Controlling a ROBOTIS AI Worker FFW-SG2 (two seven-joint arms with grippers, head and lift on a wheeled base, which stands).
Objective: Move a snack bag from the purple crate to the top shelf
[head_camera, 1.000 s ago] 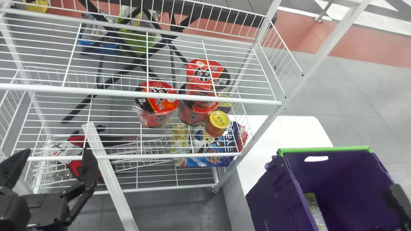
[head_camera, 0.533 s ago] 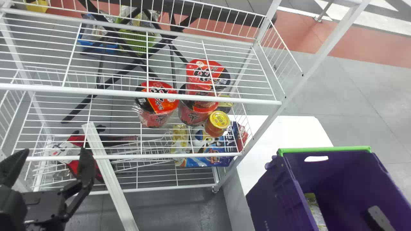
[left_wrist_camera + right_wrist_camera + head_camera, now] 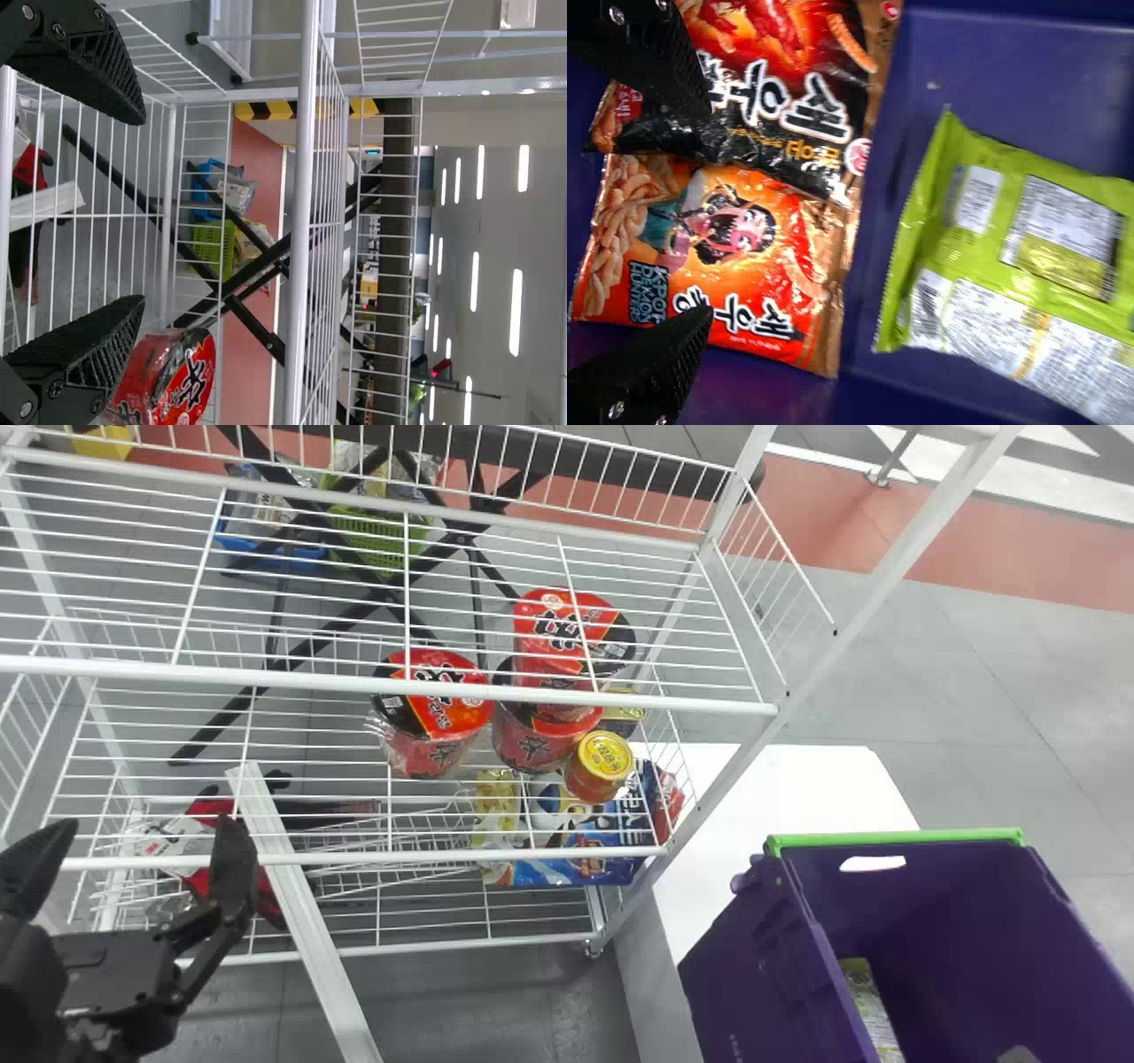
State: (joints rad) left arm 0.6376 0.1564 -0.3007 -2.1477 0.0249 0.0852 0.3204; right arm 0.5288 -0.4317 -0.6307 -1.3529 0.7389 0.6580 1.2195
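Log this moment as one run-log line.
Right gripper: open above orange snack bag in purple crate | left gripper: open before wire shelves | bag grasped: no

Grey floor; salmon band across it; ceiling lights (long, white)

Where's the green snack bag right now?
In the right wrist view, the green snack bag lies in the purple crate, across a gap from the orange bag. Head view: crate at lower right, beside the wire rack.
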